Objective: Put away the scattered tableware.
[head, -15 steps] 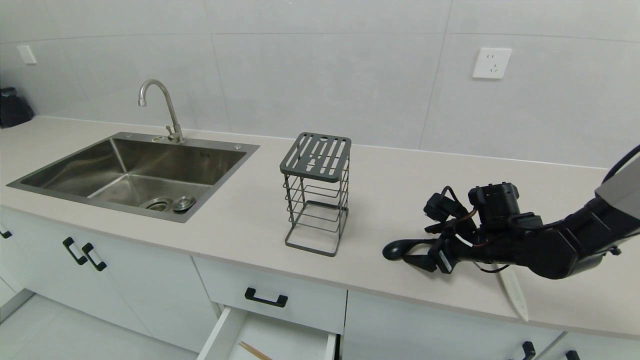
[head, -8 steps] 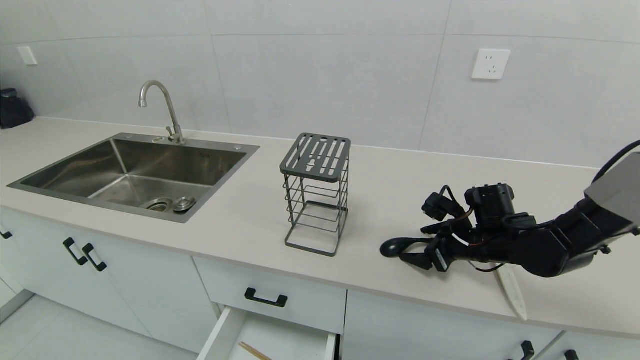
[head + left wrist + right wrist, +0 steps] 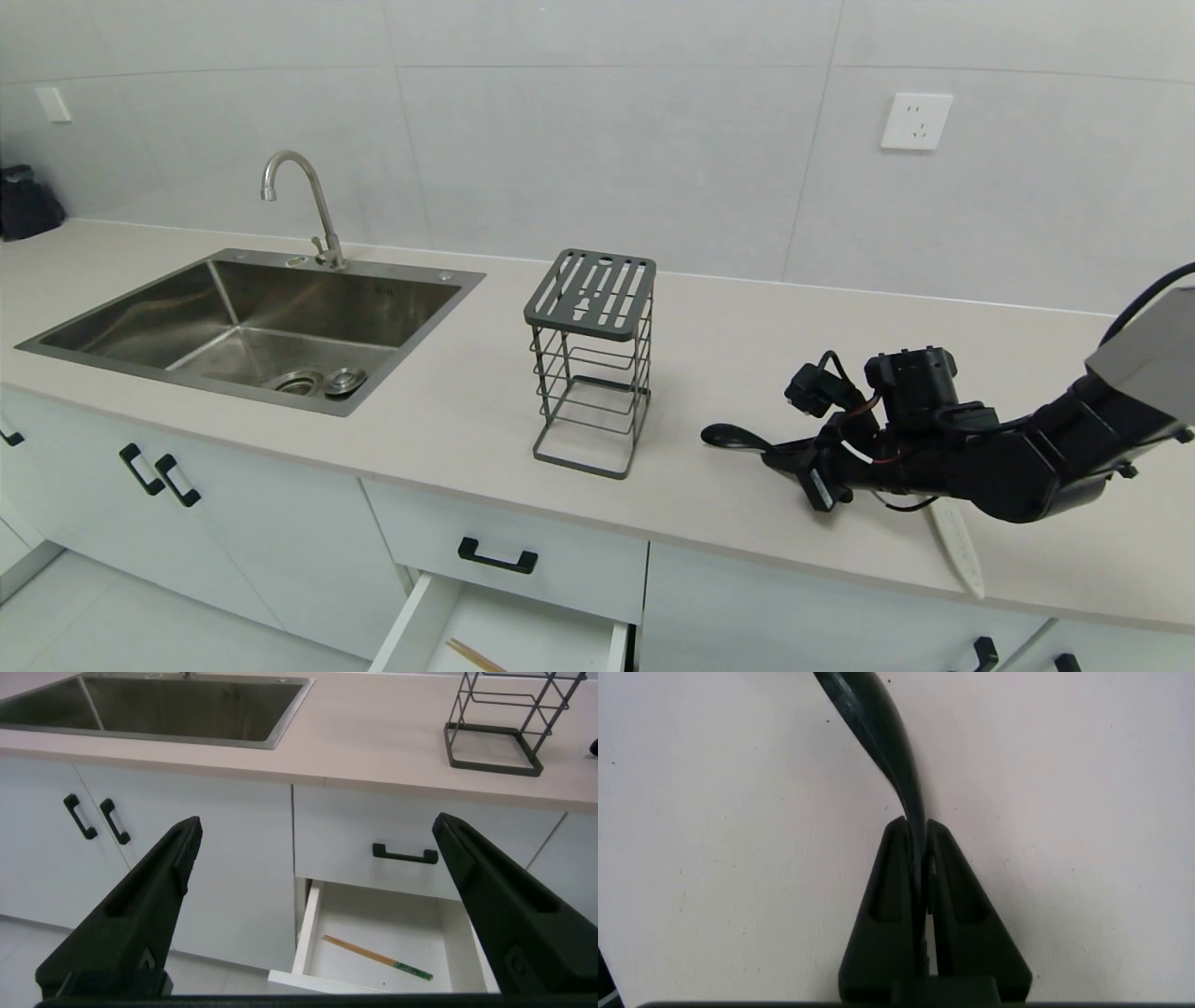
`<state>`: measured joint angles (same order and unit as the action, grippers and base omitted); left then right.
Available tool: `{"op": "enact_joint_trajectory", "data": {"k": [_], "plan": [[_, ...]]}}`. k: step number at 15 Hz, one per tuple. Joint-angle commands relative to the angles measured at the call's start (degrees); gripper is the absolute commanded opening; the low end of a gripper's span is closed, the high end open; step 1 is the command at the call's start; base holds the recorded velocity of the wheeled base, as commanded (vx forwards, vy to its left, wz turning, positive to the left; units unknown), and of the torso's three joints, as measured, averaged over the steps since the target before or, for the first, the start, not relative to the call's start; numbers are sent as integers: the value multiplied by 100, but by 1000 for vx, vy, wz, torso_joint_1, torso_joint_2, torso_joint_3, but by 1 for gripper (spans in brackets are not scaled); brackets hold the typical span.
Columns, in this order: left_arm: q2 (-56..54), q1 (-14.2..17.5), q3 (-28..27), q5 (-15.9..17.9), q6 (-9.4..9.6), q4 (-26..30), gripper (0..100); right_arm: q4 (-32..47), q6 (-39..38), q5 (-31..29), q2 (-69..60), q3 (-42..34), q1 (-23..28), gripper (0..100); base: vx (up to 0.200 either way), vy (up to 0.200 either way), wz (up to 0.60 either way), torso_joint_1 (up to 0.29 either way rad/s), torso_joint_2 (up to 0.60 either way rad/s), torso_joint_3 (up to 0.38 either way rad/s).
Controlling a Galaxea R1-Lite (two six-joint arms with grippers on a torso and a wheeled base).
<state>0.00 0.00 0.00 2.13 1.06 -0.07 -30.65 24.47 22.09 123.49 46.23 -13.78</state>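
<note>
My right gripper point(image 3: 794, 457) is low over the counter, right of the wire rack point(image 3: 590, 359), and is shut on the handle of a black spoon point(image 3: 724, 435). The spoon's bowl points left toward the rack and stays apart from it. In the right wrist view the two fingers pinch the spoon point(image 3: 873, 728) at its handle, just over the pale countertop, with the gripper point(image 3: 917, 845) closed tight. A white-bladed knife point(image 3: 957, 551) lies on the counter under the right arm. My left gripper point(image 3: 316, 826) hangs open in front of the cabinets, above the open drawer point(image 3: 392, 943).
The open drawer point(image 3: 504, 644) under the counter holds a pair of chopsticks point(image 3: 378, 957). A steel sink point(image 3: 187, 381) with a tap point(image 3: 308, 201) is at the left. Bare counter lies between the sink and the rack.
The right gripper has closed its fingers and shifted slightly left with the spoon. The spoon's bowl now shows edge-on and sits a little higher and farther left.
</note>
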Motion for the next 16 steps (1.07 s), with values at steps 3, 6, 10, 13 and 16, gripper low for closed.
{"op": "enact_joint_trajectory", "data": {"k": [3, 6, 10, 13, 16], "plan": [[0, 0, 0, 6, -1, -1, 100, -38, 5, -3, -264, -228, -81, 0, 0, 0, 0, 0, 0, 0], [0, 0, 0, -2, -1, -1, 100, -117, 5, -12, -545, -395, -161, 0, 0, 0, 0, 0, 0, 0], [0, 0, 0, -2, -1, -1, 100, -222, 14, -20, -853, -553, -248, 0, 0, 0, 0, 0, 0, 0], [0, 0, 0, -2, -1, -1, 100, -258, 14, -20, -1125, -615, -486, 0, 0, 0, 0, 0, 0, 0], [0, 0, 0, -2, -1, -1, 100, -337, 5, -20, -1477, -808, -688, 0, 0, 0, 0, 0, 0, 0]]}}
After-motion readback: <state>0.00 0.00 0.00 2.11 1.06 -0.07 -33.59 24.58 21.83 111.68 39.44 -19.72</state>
